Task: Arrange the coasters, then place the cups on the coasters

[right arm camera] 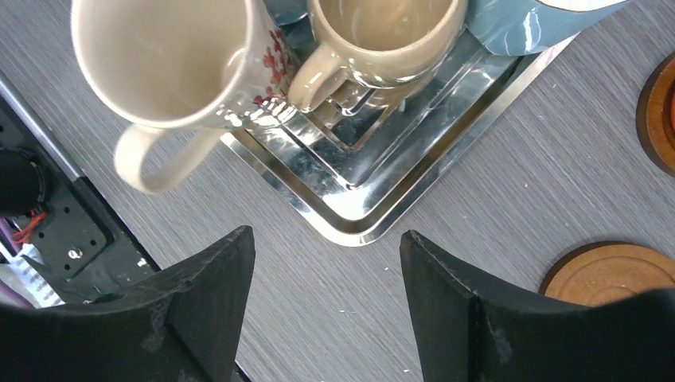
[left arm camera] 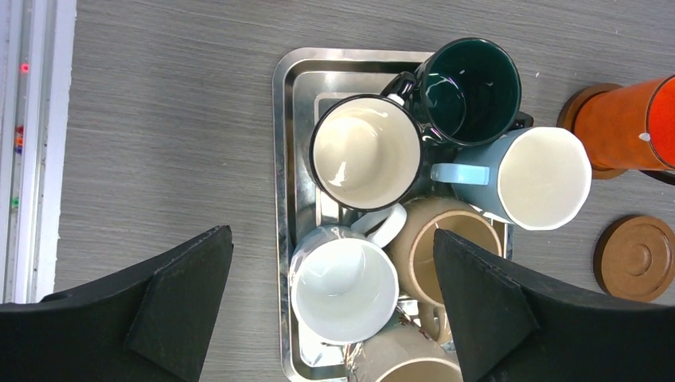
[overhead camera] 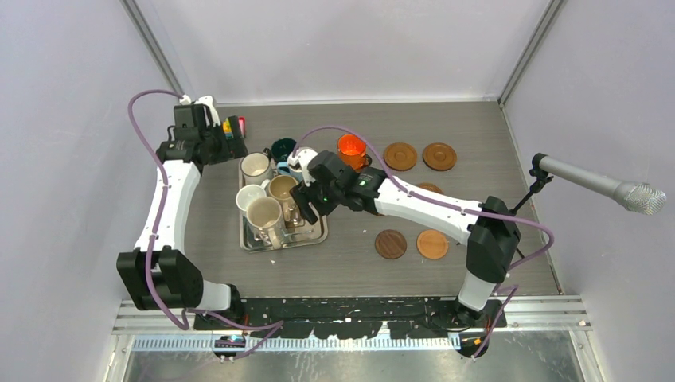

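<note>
Several cups crowd a silver tray (overhead camera: 312, 235): a cream dark-rimmed cup (left arm camera: 364, 151), a white cup (left arm camera: 344, 288), a beige cup (right arm camera: 382, 32) and a tall cream cup (right arm camera: 159, 56) with a red pattern. A dark green cup (left arm camera: 470, 87) and a light blue cup (left arm camera: 541, 179) sit at the tray's far end. The orange cup (overhead camera: 351, 150) stands on a coaster (left arm camera: 577, 111). More coasters lie at the back right (overhead camera: 400, 156) (overhead camera: 439, 156) and near right (overhead camera: 390, 243) (overhead camera: 432, 243). My left gripper (left arm camera: 332, 233) hangs open, high above the tray. My right gripper (right arm camera: 326, 239) is open, over the tray's right edge.
A microphone (overhead camera: 605, 185) on a stand reaches in from the right edge. Small coloured items (overhead camera: 233, 127) sit at the back left beside my left wrist. Another coaster (overhead camera: 434, 188) peeks from behind my right forearm. Grey walls close in the table on three sides.
</note>
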{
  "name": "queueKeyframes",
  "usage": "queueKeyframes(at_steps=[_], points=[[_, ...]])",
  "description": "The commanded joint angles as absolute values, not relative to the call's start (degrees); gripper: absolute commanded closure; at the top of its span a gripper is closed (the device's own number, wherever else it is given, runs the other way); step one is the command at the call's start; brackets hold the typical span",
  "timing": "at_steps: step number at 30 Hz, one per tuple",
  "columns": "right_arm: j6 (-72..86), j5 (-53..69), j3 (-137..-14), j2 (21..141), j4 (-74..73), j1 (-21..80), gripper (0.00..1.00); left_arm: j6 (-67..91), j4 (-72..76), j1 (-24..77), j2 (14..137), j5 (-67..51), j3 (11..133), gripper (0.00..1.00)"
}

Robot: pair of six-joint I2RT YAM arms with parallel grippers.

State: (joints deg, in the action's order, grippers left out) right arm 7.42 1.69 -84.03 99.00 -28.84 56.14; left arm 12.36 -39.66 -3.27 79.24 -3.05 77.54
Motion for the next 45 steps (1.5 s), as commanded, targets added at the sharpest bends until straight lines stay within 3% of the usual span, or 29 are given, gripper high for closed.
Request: queueKeyframes(at_steps=[1,15,27,31,37,45], points=[[13.0,-3.8,-88.3,99.5,-28.2,58.7,0.28,12.0,-39.9,-4.2,76.3,-3.0,77.8,0.00],[20.3,-11.7,-94.3,105.5,-29.6,69.9,0.23,5.5,-41.1,-4.3,65.6,-2.7,72.5,0.00],[23.7,-22.3,-101.7,116.4,-30.5,72.4,0.22,3.3,-41.4,-4.3,56.4,-1.5,66.3,0.00],[23.6,-21.8,-102.4,118.4,-30.6,72.4,0.31,1.4,-41.2,-4.4,55.3,-1.1,66.2,0.00],[20.2,-18.6,-97.2,115.2,-29.2,71.8,0.55,0.8,-40.5,-4.4,56.1,-1.4,65.9,0.00],[14.4,-13.3,-96.1,114.9,-28.0,70.4,0.56,1.7,-39.3,-4.4,57.7,-2.3,66.1,0.00]])
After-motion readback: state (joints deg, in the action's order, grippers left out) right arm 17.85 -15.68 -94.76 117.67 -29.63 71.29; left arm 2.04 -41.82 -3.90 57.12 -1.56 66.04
